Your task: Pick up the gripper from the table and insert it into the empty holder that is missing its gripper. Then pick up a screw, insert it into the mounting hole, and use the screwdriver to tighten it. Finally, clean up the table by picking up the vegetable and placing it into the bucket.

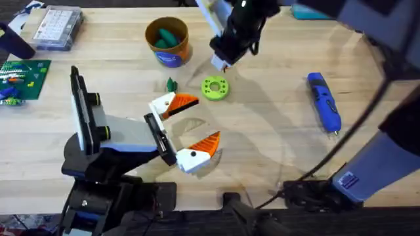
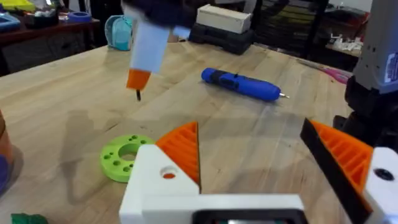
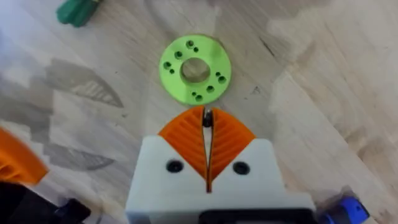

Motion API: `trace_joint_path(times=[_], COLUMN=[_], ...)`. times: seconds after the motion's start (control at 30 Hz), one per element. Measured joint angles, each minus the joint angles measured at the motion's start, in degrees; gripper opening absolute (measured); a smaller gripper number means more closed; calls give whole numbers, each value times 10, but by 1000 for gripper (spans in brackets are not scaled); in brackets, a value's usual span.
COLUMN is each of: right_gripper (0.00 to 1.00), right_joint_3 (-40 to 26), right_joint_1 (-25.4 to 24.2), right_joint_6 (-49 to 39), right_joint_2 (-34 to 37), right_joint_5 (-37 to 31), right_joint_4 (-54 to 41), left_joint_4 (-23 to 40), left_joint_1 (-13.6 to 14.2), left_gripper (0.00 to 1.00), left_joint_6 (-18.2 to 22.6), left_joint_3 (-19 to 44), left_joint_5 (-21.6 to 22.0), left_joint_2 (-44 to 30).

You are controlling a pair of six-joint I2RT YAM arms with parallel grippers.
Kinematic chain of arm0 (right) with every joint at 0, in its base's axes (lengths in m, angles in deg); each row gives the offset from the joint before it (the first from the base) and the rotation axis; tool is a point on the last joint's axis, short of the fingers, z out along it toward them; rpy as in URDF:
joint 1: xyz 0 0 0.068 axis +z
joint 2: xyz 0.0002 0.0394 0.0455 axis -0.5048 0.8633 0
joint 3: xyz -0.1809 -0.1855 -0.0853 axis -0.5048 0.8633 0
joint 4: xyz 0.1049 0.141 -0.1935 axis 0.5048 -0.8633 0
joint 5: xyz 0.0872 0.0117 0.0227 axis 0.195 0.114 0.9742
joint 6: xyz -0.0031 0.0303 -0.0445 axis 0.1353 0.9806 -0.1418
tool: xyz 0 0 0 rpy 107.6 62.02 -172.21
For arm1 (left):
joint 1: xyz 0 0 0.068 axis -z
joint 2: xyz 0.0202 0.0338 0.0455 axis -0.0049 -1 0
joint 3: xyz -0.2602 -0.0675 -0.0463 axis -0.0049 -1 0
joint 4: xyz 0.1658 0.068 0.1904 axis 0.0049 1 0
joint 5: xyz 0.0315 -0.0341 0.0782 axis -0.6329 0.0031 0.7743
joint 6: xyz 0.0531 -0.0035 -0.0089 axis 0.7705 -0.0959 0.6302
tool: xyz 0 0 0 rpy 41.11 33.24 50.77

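2 grippers are before us. We find the right gripper (image 3: 206, 118) pinched shut on what appears to be a small screw (image 3: 208, 116), hovering just beside the green disc (image 1: 215, 88). The left gripper (image 1: 192, 126) rests spread wide, holding nothing, near the table's (image 1: 275, 157) middle. The screwdriver (image 1: 325, 101) lies well apart to the right with open wood around it. The bucket (image 1: 168, 40) stands near the far edge, something green inside it.

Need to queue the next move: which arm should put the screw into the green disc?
Right. Its end effector is shut on a screw just above the green disc. The left end effector is open and empty.
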Motion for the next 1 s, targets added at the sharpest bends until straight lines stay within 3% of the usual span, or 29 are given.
trace_joint_path(times=[0.2, 0.57, 0.77, 1.0], right_gripper=[7, 7, 6, 6], right_joint_3=[-70, -172, -198, -207], right_joint_1=[30, 128, 168, 177], right_joint_6=[0, 0, 0, 0], right_joint_2=[-41, -87, -86, -86], right_joint_5=[0, 1, 16, 61], right_joint_4=[-54, -114, -122, -123], left_joint_4=[0, 0, 0, 0], left_joint_1=[0, 0, 0, 0], left_gripper=[986, 986, 986, 986], left_joint_6=[0, 0, 0, 0], left_joint_3=[0, 0, 0, 0], left_joint_5=[0, -1, 0, 0], left_joint_2=[0, 0, 0, 0])
